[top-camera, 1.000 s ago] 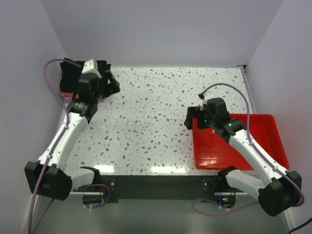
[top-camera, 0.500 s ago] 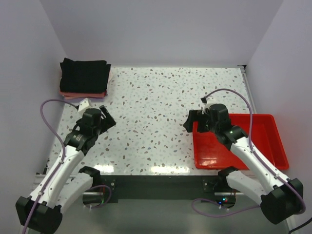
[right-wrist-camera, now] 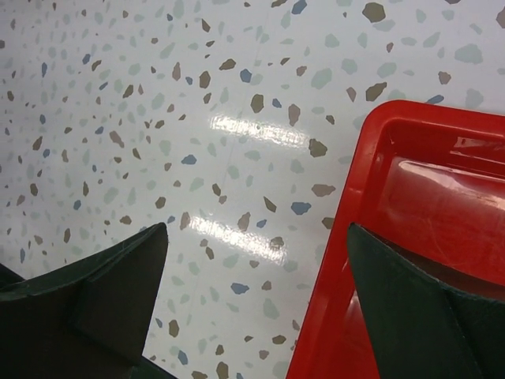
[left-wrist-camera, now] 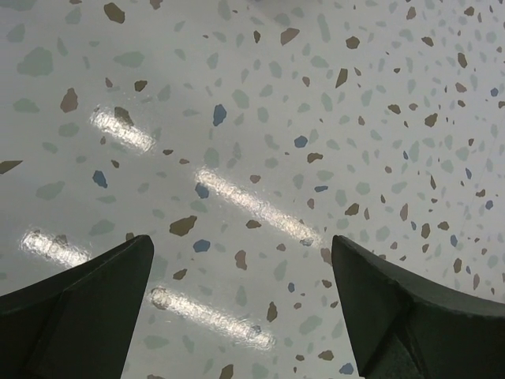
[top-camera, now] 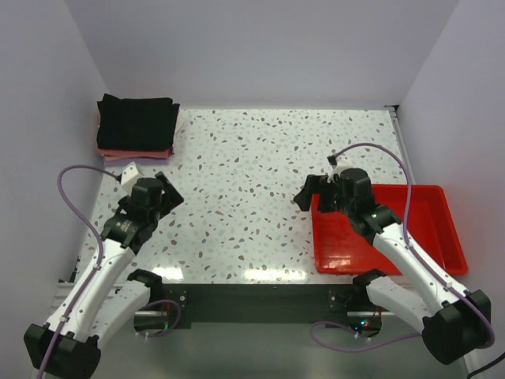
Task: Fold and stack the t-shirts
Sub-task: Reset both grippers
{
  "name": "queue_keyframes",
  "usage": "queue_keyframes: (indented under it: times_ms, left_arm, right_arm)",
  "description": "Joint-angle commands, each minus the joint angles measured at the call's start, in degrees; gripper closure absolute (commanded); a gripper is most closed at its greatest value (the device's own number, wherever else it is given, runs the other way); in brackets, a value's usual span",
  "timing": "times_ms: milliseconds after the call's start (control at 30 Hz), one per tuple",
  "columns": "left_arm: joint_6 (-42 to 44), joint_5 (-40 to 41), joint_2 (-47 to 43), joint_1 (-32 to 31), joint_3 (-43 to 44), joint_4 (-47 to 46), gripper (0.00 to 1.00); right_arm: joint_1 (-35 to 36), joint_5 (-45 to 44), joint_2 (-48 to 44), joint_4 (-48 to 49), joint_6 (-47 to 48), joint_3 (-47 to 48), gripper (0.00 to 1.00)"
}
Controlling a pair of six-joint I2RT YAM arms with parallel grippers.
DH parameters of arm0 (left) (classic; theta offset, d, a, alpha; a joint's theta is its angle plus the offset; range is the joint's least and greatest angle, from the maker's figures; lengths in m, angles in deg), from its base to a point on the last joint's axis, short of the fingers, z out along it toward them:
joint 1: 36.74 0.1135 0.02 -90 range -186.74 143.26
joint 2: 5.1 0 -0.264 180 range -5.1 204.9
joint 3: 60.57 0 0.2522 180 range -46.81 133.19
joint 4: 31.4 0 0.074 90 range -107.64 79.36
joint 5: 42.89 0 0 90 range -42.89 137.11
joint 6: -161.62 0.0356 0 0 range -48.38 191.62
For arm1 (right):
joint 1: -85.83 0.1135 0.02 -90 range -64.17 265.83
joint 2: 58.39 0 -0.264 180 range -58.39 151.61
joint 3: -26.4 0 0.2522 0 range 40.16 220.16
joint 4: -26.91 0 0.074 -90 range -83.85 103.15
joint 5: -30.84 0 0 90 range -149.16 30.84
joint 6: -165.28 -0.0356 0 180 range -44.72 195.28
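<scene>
Seeing the t-shirts piled, black on top, far left of the red tray, I hold the left gripper and right gripper wide open, empty, judging nothing is left to fold.

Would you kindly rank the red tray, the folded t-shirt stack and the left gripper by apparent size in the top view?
1. red tray
2. t-shirt stack, though it lies farther back from the camera
3. left gripper

Speckled table; red, seemingly plastic tray at its right.
</scene>
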Motion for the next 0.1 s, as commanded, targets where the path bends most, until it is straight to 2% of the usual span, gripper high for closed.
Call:
queue_keyframes:
  times_ms: [0,67]
  left_arm:
    - [-1.54,2.32,0.22,-0.08,1.41,0.36,0.0]
    - [-1.63,2.4,0.4,-0.08,2.19,1.15,0.0]
  right_arm:
    - [0.0,1.43,-1.0,3.21,-0.38,-0.42,0.01]
    - [0.0,1.43,-1.0,3.04,-0.81,-0.42,0.01]
